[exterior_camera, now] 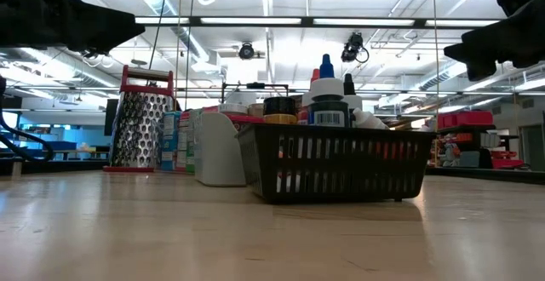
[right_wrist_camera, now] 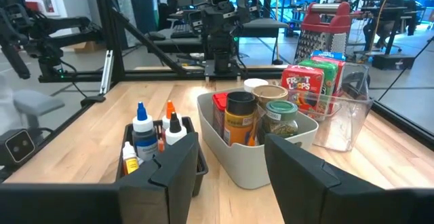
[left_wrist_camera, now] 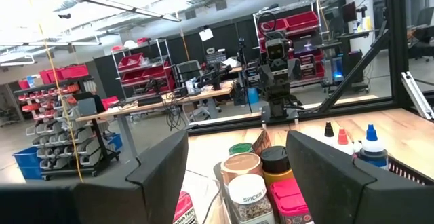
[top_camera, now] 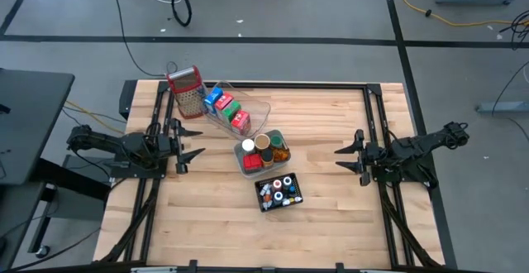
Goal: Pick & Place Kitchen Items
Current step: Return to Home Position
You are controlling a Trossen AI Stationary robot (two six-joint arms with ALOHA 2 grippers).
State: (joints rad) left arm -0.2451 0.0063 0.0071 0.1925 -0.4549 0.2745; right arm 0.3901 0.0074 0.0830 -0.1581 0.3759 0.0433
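Sitting in trays: you have the cartons in the clear tray, the jars in the grey tray just beside it, and the small bottles in the black tray, all near the middle of the table.
Left gripper: it hovers by your table's left edge, arm stretched level, fingers aimed at the trays, jaws spread wide on nothing.
Right gripper: it mirrors that at the right edge, well apart from the trays, jaws part open and empty.
Grater: upright beside the clear tray.
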